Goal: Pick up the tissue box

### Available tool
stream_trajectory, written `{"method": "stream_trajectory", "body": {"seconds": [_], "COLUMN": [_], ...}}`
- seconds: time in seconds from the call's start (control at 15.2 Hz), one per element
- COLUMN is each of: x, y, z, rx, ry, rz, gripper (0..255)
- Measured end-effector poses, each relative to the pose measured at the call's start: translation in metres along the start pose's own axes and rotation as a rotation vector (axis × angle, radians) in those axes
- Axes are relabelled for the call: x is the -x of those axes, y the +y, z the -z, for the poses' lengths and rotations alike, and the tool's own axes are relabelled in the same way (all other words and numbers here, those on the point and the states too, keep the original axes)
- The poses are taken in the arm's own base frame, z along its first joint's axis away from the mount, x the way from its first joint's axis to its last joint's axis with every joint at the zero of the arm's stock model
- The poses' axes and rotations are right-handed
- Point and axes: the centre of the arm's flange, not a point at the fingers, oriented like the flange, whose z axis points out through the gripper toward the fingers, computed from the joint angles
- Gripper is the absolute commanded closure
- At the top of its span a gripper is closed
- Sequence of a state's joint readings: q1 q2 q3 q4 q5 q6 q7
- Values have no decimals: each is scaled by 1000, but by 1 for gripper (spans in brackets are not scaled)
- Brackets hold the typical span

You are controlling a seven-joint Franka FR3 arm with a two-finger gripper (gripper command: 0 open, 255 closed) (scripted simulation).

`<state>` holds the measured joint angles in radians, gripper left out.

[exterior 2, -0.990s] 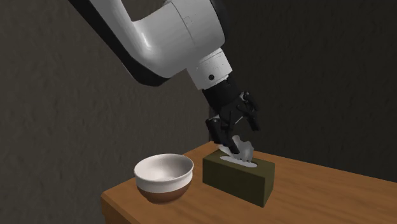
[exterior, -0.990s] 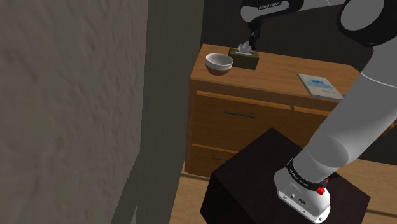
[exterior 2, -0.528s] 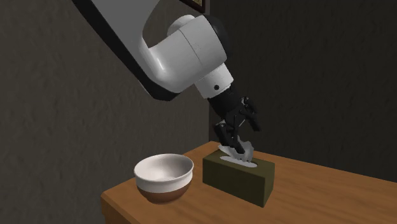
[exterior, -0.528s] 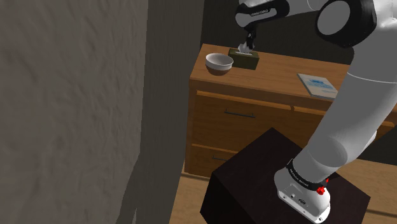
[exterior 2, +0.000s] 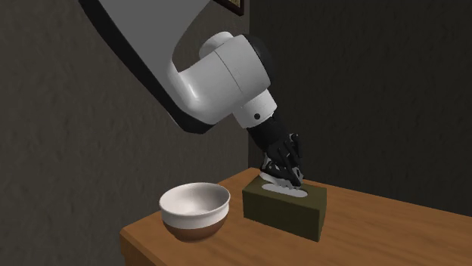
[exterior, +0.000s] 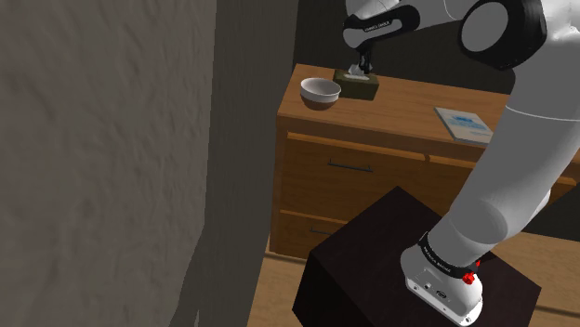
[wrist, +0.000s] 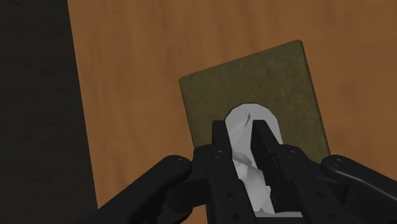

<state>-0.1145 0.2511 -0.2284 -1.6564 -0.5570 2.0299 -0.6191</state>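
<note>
A wooden dresser (exterior: 390, 102) stands against a dark wall, and 1 white arm (exterior: 520, 139) reaches over it from a dark stand (exterior: 372, 251) in the foreground. On the dresser top, near the corner at the shoulder view's left, sits a white bowl (exterior 2: 194, 210) with a brown base. Just beside the bowl, but apart from it, is the olive-green box (exterior 2: 286, 208), which lies flat on the wood. A pale booklet (exterior: 465, 124) lies well apart toward the shoulder view's right. The black gripper (wrist: 242, 130) is down on the top of the box, tilted. Its 2 fingers (wrist: 219, 143) are drawn close together and pinch the white tissue (wrist: 248, 118) that sticks up from the slot. They do not hold the sides of the box. As a judgement, the reach is done and a grip is made, but the box is not yet lifted, and a hold on the tissue alone may pull the sheet out instead of raising the box.
</note>
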Motion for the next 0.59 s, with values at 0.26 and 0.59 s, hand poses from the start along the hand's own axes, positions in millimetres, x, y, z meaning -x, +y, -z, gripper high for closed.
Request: {"method": "stream_trajectory", "body": {"seconds": [0.26, 0.59], "x": [2, 2], "y": [1, 4], "z": [2, 6], "rx": [5, 1], "ry": [3, 0], "rz": [-3, -1], "gripper": [255, 255]}}
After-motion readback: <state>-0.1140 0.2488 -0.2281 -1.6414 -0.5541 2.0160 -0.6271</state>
